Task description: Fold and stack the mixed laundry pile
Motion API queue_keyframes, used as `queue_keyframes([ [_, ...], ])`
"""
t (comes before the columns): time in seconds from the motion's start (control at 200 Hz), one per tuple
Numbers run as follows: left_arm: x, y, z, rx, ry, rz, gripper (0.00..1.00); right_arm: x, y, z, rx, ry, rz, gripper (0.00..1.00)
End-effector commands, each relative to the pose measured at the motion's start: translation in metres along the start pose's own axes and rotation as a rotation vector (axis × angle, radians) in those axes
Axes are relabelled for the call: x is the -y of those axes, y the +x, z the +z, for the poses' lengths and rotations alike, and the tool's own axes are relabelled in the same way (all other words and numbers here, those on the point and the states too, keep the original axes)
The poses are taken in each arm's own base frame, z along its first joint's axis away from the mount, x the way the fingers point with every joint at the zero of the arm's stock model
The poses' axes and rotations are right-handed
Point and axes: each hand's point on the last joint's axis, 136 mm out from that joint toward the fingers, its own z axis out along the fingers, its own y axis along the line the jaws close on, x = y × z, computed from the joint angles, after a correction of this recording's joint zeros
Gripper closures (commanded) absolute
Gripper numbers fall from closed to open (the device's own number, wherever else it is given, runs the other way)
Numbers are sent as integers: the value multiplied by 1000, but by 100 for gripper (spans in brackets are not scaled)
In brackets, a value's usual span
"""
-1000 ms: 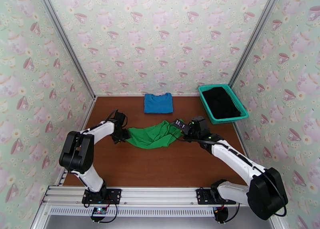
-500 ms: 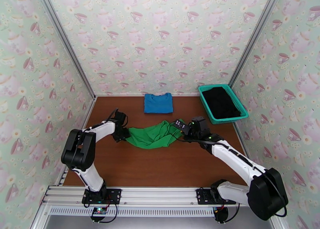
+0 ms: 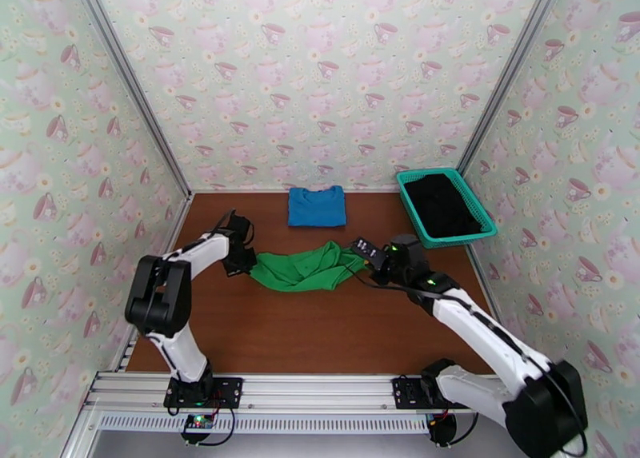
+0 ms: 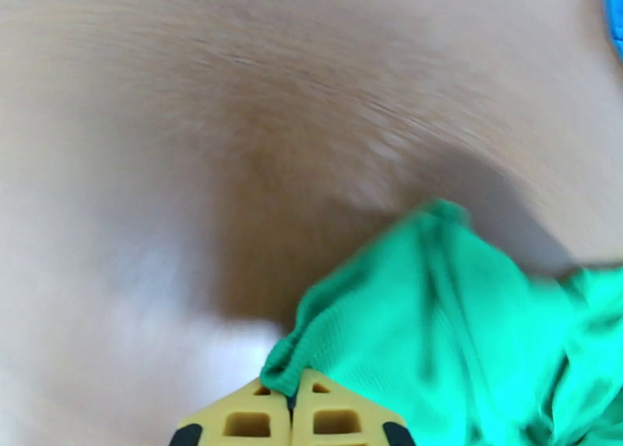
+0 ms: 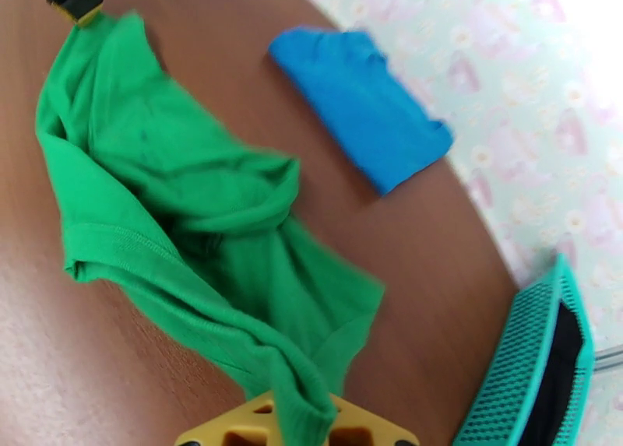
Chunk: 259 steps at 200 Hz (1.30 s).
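Your left gripper (image 4: 294, 407) is closed on the left end of the green shirt (image 3: 304, 268), and your right gripper (image 5: 302, 423) is closed on its right end. The shirt is stretched between them mid-table. The blue shirt (image 3: 317, 206) lies folded at the far edge, and the black garment (image 3: 440, 204) is in the basket (image 3: 410, 209).

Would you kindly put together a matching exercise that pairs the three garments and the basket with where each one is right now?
Things:
1. green shirt
2. blue shirt
3. black garment
4. teal basket

Places:
A. folded flat, far centre
B. lying inside the basket
C. gripped at its ends by the left gripper and right gripper
D. standing at the far right

Pairs: 1-C, 2-A, 3-B, 4-D
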Motion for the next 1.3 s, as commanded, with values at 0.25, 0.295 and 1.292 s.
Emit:
queue_keyframes([
  [0.25,12,-16,-233,338,243,50,100,62,-75,-114,204,231,77,100],
  [0.295,12,-14,-250,360,259,55,100,67,-78,-122,213,251,75,100],
  [1.292,-5,-149,-293,535,414,-150,100,162,-137,-24,303,219,-14,100],
])
